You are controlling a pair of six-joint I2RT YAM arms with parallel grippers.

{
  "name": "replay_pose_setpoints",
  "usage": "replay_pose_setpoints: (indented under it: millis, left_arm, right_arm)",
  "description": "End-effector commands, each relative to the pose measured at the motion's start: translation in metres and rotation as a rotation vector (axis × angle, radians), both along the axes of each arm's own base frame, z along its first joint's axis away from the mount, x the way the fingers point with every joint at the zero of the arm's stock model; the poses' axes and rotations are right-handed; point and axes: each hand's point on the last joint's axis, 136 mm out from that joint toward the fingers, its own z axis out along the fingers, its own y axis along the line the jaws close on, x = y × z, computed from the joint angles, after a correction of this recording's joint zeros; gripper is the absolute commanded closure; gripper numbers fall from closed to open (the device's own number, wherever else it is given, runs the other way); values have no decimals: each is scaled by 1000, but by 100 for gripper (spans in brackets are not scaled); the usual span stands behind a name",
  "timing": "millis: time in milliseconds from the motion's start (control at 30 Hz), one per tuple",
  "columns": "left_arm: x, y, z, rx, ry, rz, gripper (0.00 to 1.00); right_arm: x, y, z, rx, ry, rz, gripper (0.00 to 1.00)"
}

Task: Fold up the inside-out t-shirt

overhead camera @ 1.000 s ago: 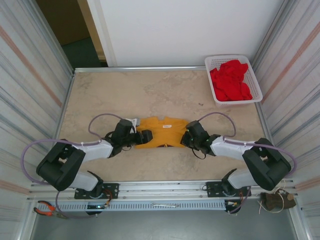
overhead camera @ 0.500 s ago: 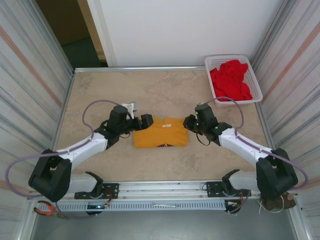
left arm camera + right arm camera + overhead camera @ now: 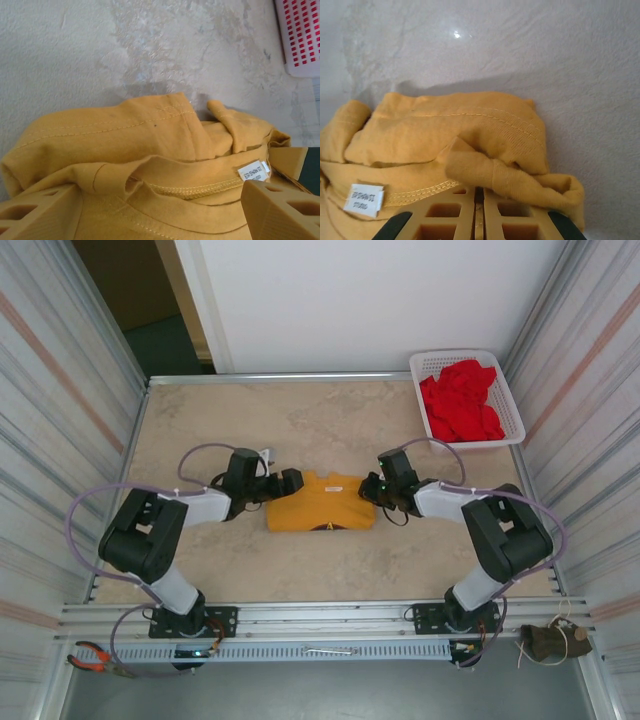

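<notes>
- T-shirt (image 3: 320, 502): mustard-yellow cloth lying in a compact, roughly rectangular bundle near the middle of the table (image 3: 300, 420), between the two grippers. The seams and the stitched collar face outward.
- Tag (image 3: 254, 171): small, white and printed, sewn at the collar band. The right wrist view shows it at the lower left.
- Left gripper (image 3: 290, 483): at the shirt's left edge with its jaws spread wide. In the left wrist view its fingers (image 3: 40, 212) stand far apart on either side of the collar region and close on nothing.
- Right gripper (image 3: 372, 490): at the shirt's right edge with its jaws closed together. In the right wrist view a rolled fold of cloth lies against the fingertips; whether any cloth is pinched cannot be told.
- Basket (image 3: 466, 355): white and perforated, at the far right corner of the table, well apart from the shirt.
- Red garments (image 3: 460, 400): heaped inside the basket.
</notes>
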Motion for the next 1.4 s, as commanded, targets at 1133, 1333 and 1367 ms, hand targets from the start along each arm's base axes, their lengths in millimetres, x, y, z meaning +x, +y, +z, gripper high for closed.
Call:
replay_pose_setpoints:
  millis: [1133, 1333, 1367]
  left_arm:
    - [-62, -5, -11, -141, 159, -122, 10]
    - [-63, -13, -11, -183, 163, -115, 54]
    - [-61, -11, -10, -173, 160, -102, 66]
  right_arm:
    - [-60, 0, -26, -83, 60, 17, 82]
    - [-63, -2, -30, -76, 70, 6, 82]
    - [-62, -1, -27, -66, 67, 9, 82]
